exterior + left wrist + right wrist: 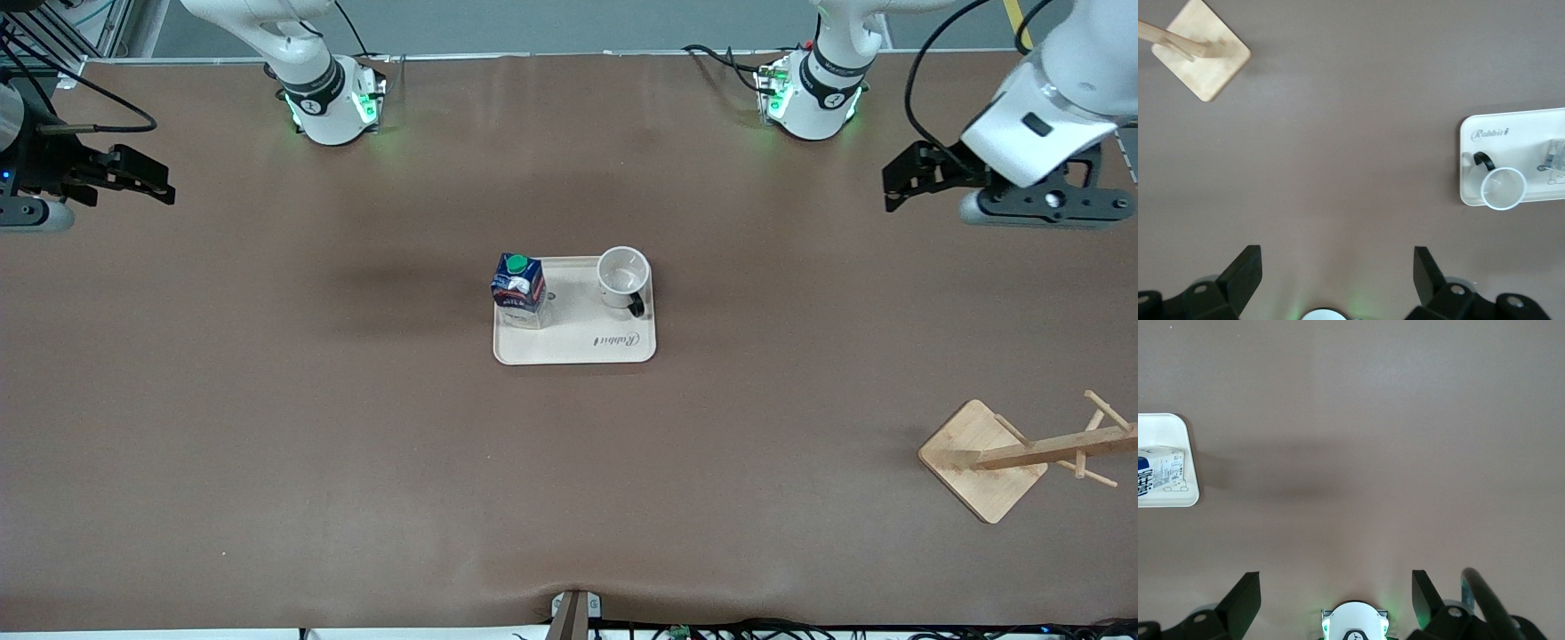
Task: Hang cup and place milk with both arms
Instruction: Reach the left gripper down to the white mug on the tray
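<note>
The white cup (622, 276) stands upright on a cream tray (578, 342) at the table's middle, its black handle turned toward the front camera. The dark blue milk (518, 286) with a green cap stands on the same tray, beside the cup, toward the right arm's end. My left gripper (893, 185) hangs open and empty over the table's left-arm end. My right gripper (164, 185) hangs open and empty over the right-arm end. The left wrist view shows its open gripper (1337, 267), the cup (1502, 189) and the tray (1511, 133). The right wrist view shows its open gripper (1336, 590) and the milk (1158, 472).
A wooden cup rack (1013, 458) with pegs stands on a square base, nearer to the front camera than the tray, toward the left arm's end; it also shows in the left wrist view (1201, 50). The arm bases (333, 102) (813, 98) stand along the table's edge farthest from the front camera.
</note>
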Robot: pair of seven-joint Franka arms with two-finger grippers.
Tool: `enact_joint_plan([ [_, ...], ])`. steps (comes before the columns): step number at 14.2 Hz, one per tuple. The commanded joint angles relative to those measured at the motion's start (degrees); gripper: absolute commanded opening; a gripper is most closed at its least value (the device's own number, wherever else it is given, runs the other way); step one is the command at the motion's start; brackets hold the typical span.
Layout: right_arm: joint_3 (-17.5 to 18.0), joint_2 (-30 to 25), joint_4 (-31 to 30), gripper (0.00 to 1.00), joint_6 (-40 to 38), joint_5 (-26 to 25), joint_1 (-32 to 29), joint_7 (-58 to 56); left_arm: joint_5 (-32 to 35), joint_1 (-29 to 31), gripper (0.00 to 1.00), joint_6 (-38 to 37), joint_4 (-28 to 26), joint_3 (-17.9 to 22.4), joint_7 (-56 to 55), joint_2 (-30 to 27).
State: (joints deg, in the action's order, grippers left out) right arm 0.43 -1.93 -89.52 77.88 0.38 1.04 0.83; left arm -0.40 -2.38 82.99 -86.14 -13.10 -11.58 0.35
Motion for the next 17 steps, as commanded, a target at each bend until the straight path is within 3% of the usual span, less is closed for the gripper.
enact_joint_plan([
  [1, -0.16, 0.44, 0.66, 1.0, -0.54, 0.85, 0.19, 0.84, -1.18, 0.1, 1.0, -0.19, -2.01, -4.11, -6.06, -0.09],
  [5, -0.16, 0.7, 0.75, 1.0, -0.54, 0.85, 0.28, 0.84, -1.89, -0.08, 1.0, 5.85, -8.67, -8.77, -16.16, 0.09],
  [11, -0.16, 0.79, 0.84, 1.0, -0.63, 0.85, 0.28, 0.84, -1.71, -0.08, 1.0, 28.51, -24.4, -18.97, -34.88, 0.7],
  [17, -0.16, 0.88, 0.75, 1.0, -0.54, 0.85, 0.28, 0.93, 1.35, -2.18, 1.0, 40.39, -30.04, -21.79, -45.78, 8.51],
])
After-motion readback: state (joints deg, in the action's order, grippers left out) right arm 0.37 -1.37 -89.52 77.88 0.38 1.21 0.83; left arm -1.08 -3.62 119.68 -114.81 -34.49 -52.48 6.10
